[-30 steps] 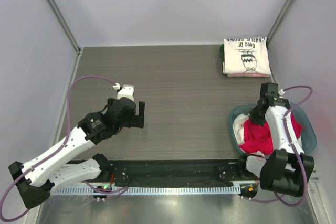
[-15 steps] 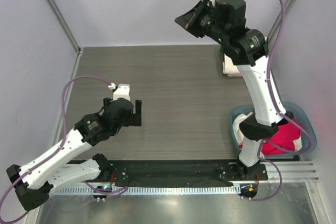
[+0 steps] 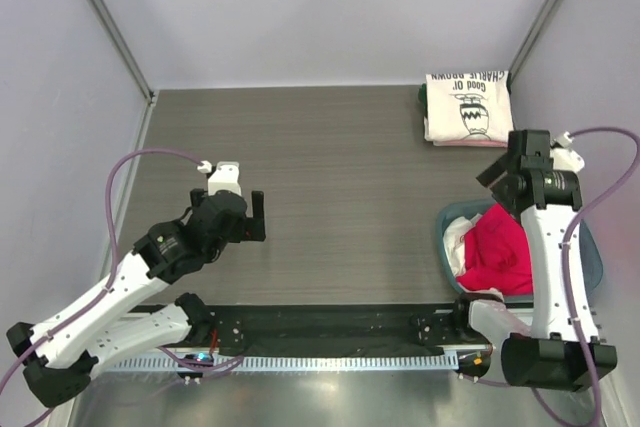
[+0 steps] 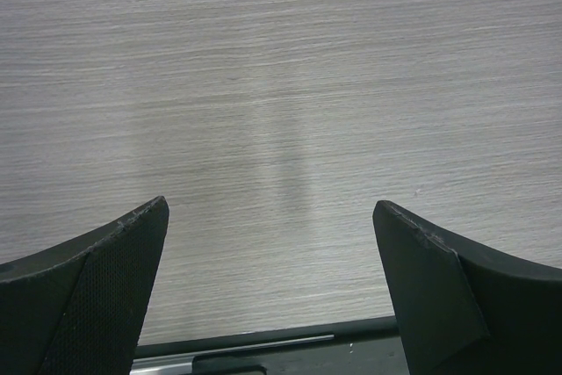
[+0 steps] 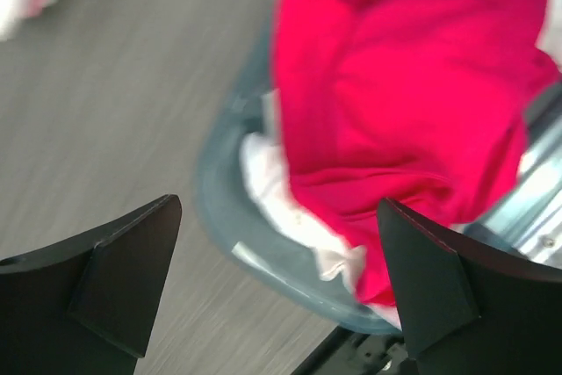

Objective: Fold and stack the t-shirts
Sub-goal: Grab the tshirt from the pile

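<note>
- I read the left gripper (image 4: 270,212) as wide apart, holding nothing, over the table (image 4: 281,59).
- Right gripper (image 5: 277,208) spread wide, empty, above the red t-shirt (image 5: 413,85) in the tub (image 5: 215,208).
- Cream printed t-shirt (image 3: 468,107) folded, far right corner.

Blue-grey tub (image 3: 442,237) — right edge, woodgrain table (image 3: 340,167)

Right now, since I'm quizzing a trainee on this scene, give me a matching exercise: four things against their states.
1 red t-shirt
2 Charlie Brown t-shirt
3 left gripper
4 right gripper

A open over bare table
B folded flat in the far right corner
C crumpled in the tub
D open near the tub

Pairs: 1-C, 2-B, 3-A, 4-D.
</note>
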You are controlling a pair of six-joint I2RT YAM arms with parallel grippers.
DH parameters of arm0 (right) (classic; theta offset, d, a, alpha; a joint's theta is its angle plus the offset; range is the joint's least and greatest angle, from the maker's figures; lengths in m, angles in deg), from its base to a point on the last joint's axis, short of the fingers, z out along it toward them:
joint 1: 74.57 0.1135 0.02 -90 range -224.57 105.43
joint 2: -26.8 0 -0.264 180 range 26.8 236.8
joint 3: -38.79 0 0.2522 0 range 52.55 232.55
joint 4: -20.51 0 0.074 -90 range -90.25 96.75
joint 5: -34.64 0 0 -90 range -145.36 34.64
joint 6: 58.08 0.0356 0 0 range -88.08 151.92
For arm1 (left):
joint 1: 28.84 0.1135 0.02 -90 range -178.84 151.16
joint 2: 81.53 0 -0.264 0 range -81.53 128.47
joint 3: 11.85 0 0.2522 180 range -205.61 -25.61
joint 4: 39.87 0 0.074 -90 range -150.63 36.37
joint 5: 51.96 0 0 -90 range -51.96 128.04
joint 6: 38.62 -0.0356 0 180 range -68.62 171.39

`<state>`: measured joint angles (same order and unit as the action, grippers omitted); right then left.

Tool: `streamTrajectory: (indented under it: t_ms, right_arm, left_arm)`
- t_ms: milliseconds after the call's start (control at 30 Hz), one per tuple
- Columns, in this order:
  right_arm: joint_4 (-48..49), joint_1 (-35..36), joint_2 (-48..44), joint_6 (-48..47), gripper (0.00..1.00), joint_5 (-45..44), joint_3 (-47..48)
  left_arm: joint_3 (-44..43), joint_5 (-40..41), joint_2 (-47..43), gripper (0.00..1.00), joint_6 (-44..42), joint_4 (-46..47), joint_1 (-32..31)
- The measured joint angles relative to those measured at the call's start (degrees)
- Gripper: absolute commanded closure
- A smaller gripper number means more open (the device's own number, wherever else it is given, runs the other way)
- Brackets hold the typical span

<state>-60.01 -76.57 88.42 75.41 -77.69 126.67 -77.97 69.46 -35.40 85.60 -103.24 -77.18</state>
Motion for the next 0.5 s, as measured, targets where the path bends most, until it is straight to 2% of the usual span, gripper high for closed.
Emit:
streamTrajectory:
  t_ms: [133, 300, 400, 433, 500]
  right_arm:
    - [0.5, -9.0, -4.2, -1.2, 0.00, 1.5, -14.1]
    - [3.6, -11.8, -2.1, -1.1, 0.02, 7.2, -28.6]
    - [6.2, -12.1, -2.3, -1.0, 0.41, 9.9, -32.0]
    - [7.0, -12.2, -2.5, -1.0, 0.70, 10.4, -32.1]
    - [8.3, -12.3, -3.5, -0.9, 0.94, 11.0, -32.0]
  left_arm:
    - [0.0, -0.1, 0.5, 0.00, 0.0, 0.0, 0.0]
    - [0.0, 0.0, 0.6, 0.00, 0.0, 0.0, 0.0]
    - [0.0, 0.0, 0.0, 0.00, 0.0, 0.0, 0.0]
    - [0.0, 0.0, -0.3, 0.00, 0.0, 0.0, 0.0]
    - [0.0, 0.0, -0.7, 0.00, 0.0, 0.0, 0.0]
